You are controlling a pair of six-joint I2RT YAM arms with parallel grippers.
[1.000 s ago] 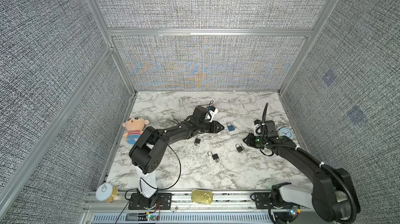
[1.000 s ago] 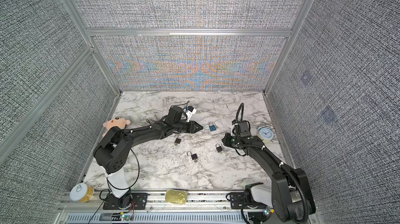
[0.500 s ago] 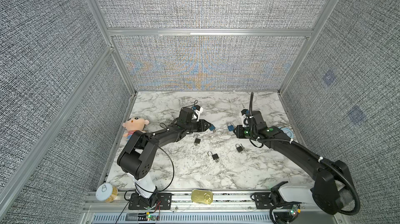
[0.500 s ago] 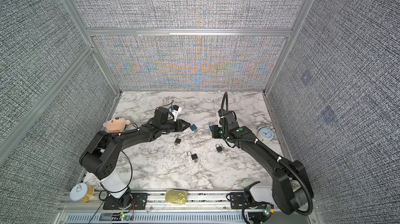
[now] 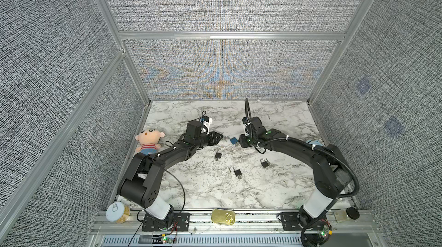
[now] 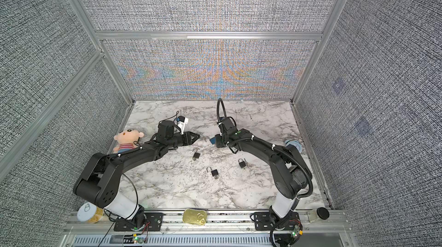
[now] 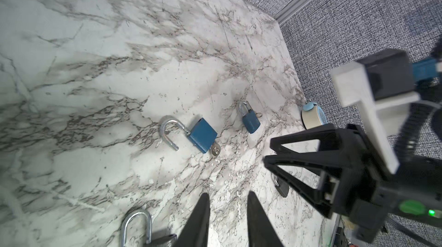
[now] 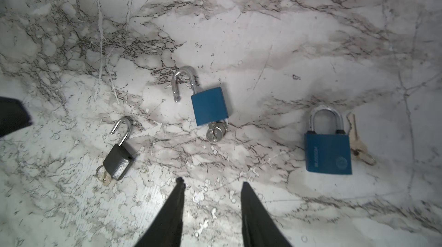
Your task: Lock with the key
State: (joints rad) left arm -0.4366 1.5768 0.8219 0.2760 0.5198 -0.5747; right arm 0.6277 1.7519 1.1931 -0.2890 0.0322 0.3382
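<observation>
Zero locking done yet, by my reading. In both top views the open blue padlock (image 5: 234, 141) lies on the marble table (image 5: 287, 119), toward the back edge and about midway between the side edges. The left pincer (image 5: 219, 136) and the right pincer (image 5: 241, 141) point at it from either side, each just beside it; whether either touches it I cannot tell from up here. Three black padlocks (image 5: 218, 155) sit nearer the front edge, apart from the action. Over to the left wrist view: the shackle is swung out, its free end clear of the body, and the key (image 7: 216, 150) pokes from the bottom of the lock. The left pincer's fingers (image 7: 201, 222) stand a little apart with bare marble between them, gripping nothing, short of the lock; the right pincer shows there too, jaws parted and empty. Now the right wrist view: its fingers (image 8: 172, 214) are moderately apart, nothing between them, tips just short of the key end of the open blue padlock and not touching it. Off to one side lies a shut blue padlock (image 8: 327, 153) with a loose key (image 8: 361, 153) right against it. So the whole job looks left to do: steady the body, press the shackle home, turn the key.
</observation>
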